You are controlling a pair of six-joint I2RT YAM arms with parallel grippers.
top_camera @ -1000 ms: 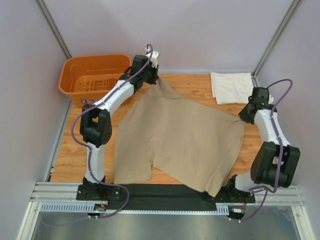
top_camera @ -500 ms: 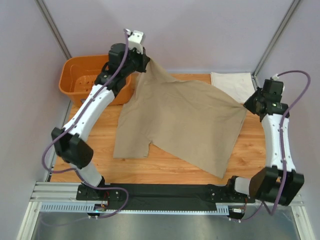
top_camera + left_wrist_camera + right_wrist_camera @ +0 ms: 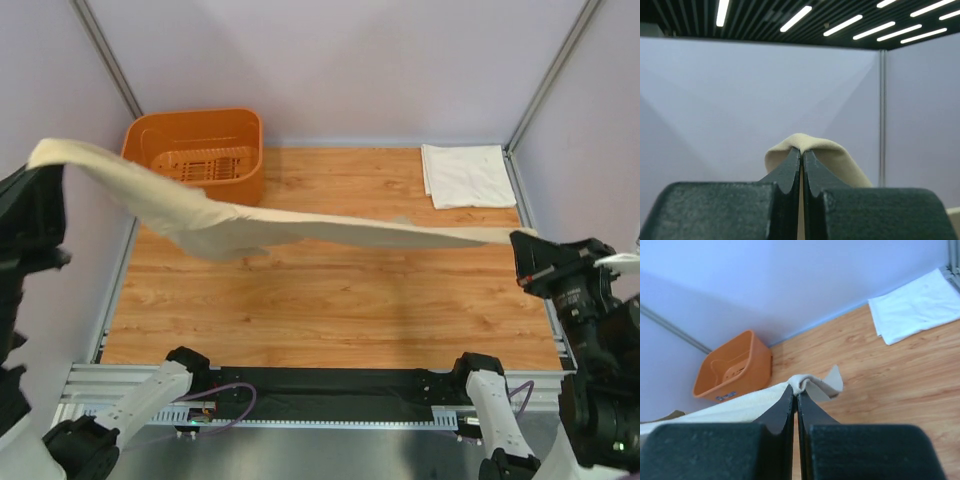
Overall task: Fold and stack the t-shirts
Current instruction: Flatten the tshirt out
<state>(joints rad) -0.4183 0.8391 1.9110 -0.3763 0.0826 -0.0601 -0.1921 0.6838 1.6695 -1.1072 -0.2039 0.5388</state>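
At the left edge the left hand (image 3: 801,154) is pressed together, pinching one end of the tan t-shirt (image 3: 300,228). The shirt hangs stretched across the frame above the wooden surface (image 3: 330,300), passing in front of the orange basket (image 3: 190,116) at upper left. The cream-white t-shirt (image 3: 465,175) lies folded at upper right. At the right edge the right hand (image 3: 795,392) pinches the tan shirt's other end.

Hoisted the tan-khaki t-shirt (image 3: 300,226) wholly off the table (image 3: 330,300), from draped and partly resting there to strung out in mid-air as a long sagging band; swung the left jaws from beside the orange basket (image 3: 190,116) out to the far left edge; dropped the right jaws toward the near right; brought both arms up close under the top camera.
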